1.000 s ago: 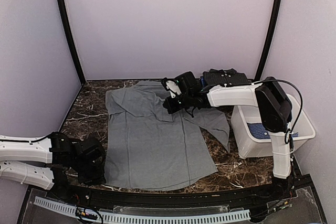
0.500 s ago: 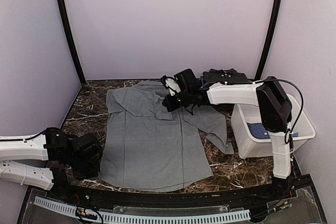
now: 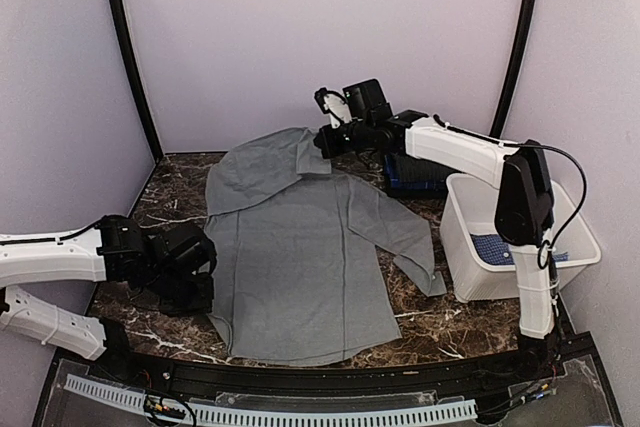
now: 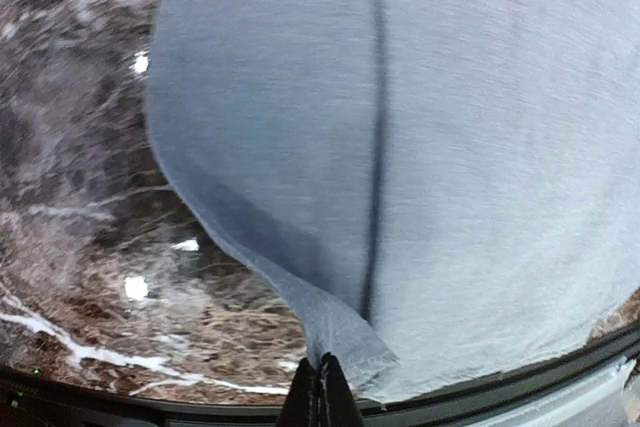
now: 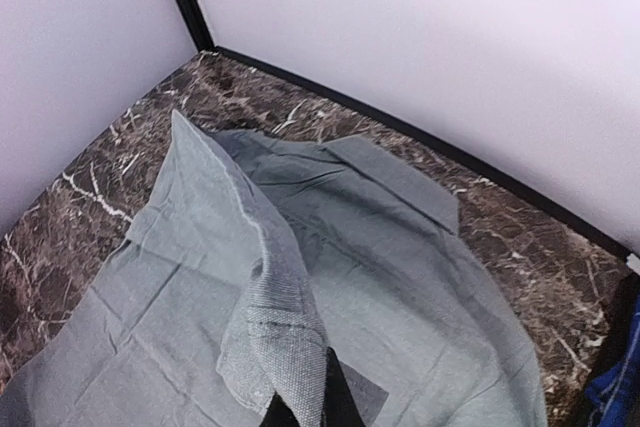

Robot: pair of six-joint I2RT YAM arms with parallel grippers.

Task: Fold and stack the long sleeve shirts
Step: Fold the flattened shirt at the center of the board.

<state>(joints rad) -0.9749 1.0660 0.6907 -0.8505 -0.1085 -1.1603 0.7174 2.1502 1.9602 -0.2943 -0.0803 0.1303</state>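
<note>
At left, my left gripper (image 4: 318, 395) is clenched on the near-left hem of the grey shirt (image 3: 300, 257), low over the marble surface (image 3: 165, 202). The shirt lies spread across the middle, its far end held up off the surface by my right gripper (image 3: 326, 140), which pinches a fold of it. At right, a white tub (image 3: 580, 247) holds blue dotted cloth (image 3: 490, 247).
</note>
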